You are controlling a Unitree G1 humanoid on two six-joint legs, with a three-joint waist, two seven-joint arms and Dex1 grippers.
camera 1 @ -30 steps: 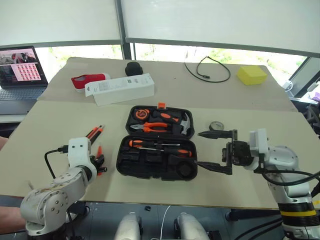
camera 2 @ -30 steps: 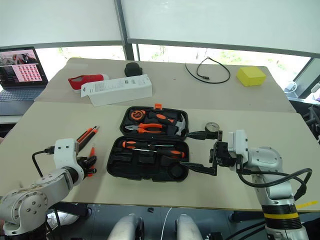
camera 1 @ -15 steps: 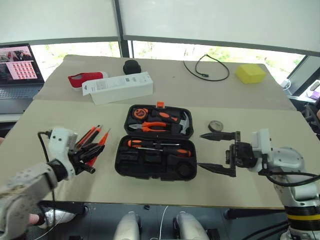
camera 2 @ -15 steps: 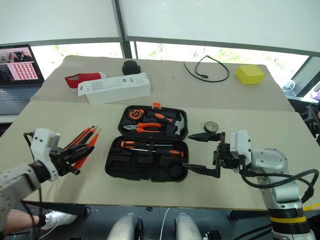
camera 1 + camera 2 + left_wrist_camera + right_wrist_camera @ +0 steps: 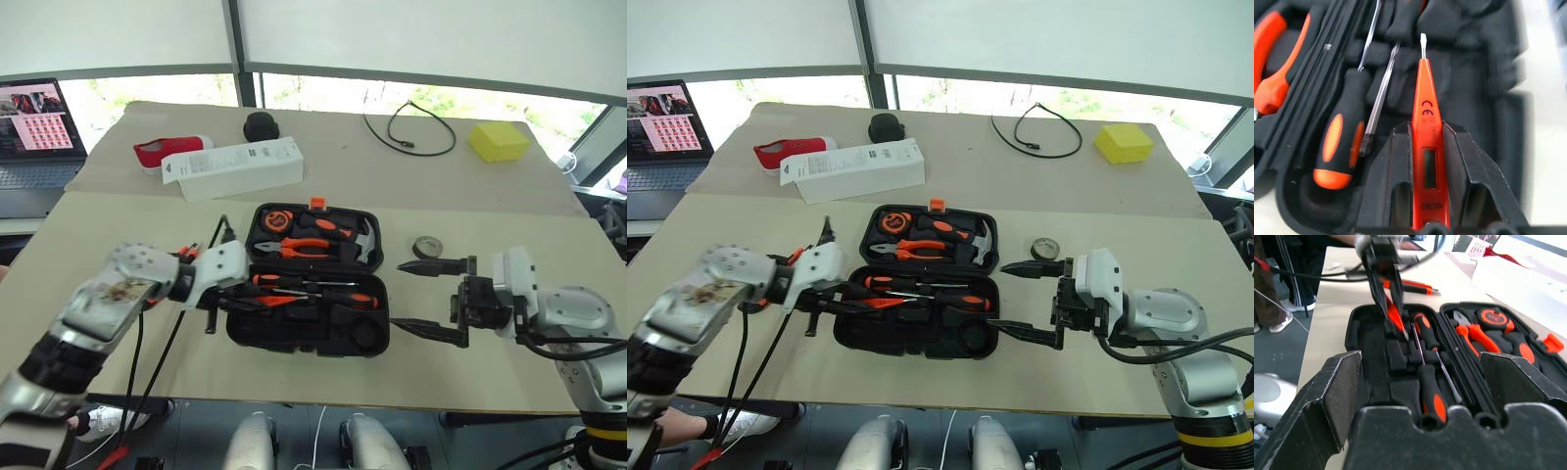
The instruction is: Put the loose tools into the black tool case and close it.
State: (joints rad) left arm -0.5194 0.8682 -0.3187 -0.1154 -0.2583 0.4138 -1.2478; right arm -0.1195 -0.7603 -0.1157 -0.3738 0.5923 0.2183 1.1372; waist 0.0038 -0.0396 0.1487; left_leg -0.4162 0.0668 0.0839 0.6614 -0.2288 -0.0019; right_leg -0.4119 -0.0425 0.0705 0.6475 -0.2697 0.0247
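Tester pen (image 5: 1428, 147) clamped in left gripper (image 5: 1426, 161), tip over open black tool case (image 5: 309, 333) beside two seated screwdrivers (image 5: 323, 291). Best: line it along an empty slot, lower, then release. Right gripper (image 5: 431, 297) spread wide, empty, beside case.

The beige desk (image 5: 118, 255) carries the open black tool case (image 5: 309, 333), a tape roll (image 5: 427, 246), a white carton (image 5: 231, 167) and a yellow block (image 5: 498, 143).
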